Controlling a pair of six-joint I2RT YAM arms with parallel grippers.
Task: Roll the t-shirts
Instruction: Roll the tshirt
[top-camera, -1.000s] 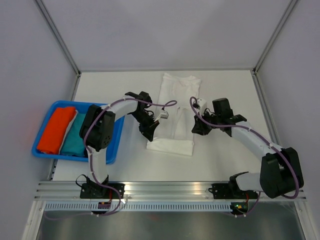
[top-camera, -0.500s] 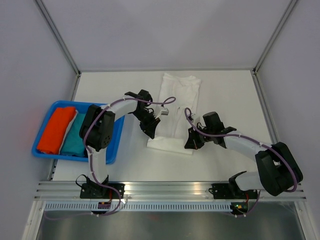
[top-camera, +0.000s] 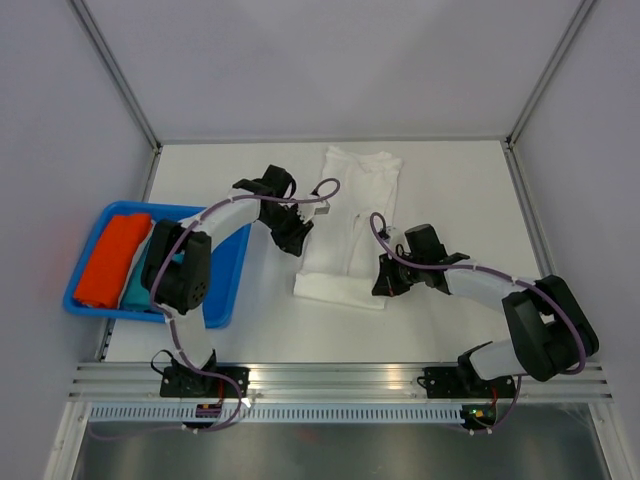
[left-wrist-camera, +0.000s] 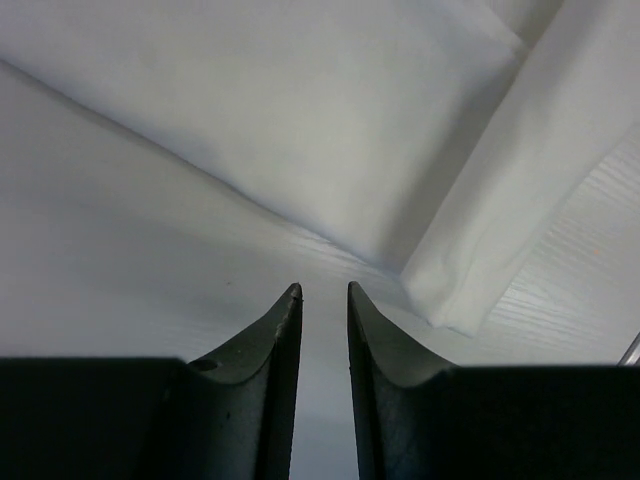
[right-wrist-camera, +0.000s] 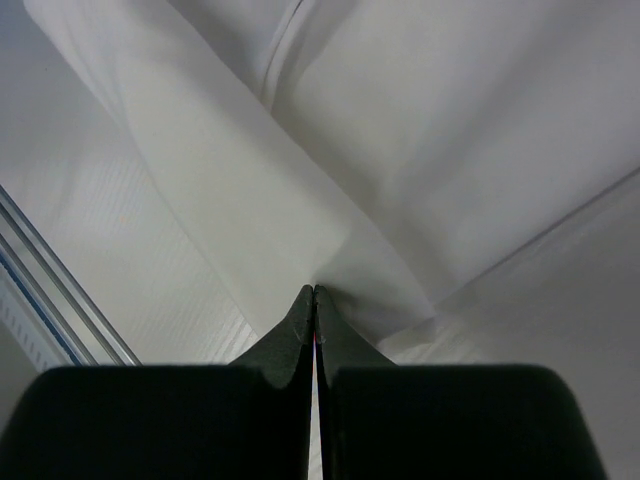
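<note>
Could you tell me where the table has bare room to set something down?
Bare table lies right of the white t-shirt and beyond the blue tray. Crowded: the middle, with left tool and right tool at the shirt, and the filled tray.

Your right gripper (top-camera: 384, 284) slides down to the white t-shirt (top-camera: 350, 215)'s near corner and pinches shut; your left gripper (top-camera: 294, 239) lifts off its edge.

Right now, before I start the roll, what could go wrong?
1. Only the right pincer is shut on the white t-shirt, at its near hem; pulling now may skew the cloth.
2. The left pincer is open over bare table beside the shirt's edge, so that side could lag.
3. The pinch looks thin and might slip.
</note>
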